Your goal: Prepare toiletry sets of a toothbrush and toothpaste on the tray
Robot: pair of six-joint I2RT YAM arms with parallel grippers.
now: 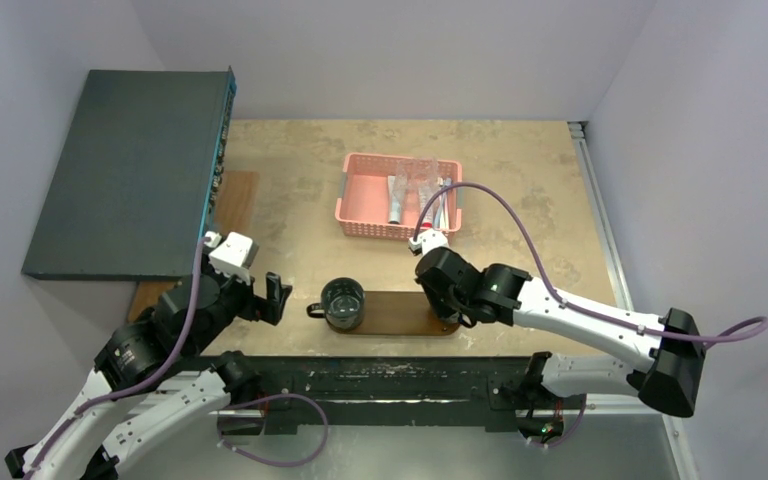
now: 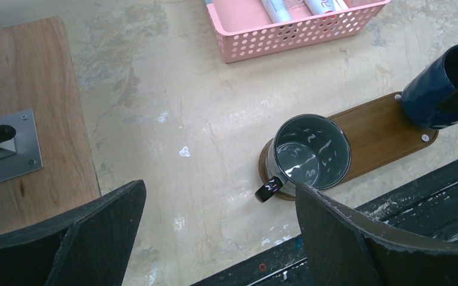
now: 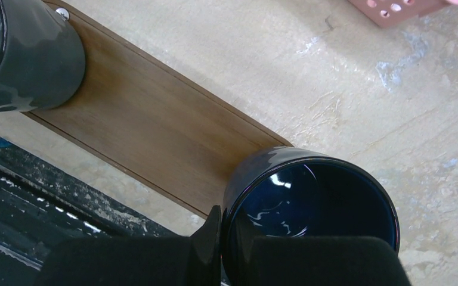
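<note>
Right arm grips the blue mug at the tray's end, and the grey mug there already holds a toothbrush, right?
No: the left wrist view shows the grey mug empty. The right gripper does grip the blue mug at the tray end.

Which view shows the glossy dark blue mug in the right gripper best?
Right wrist: the glossy dark blue mug is close, rim and inside clear, the right gripper pinching its wall. Left wrist shows it tilted over the end of the long brown wooden tray. From the top, the right arm hides it.
</note>
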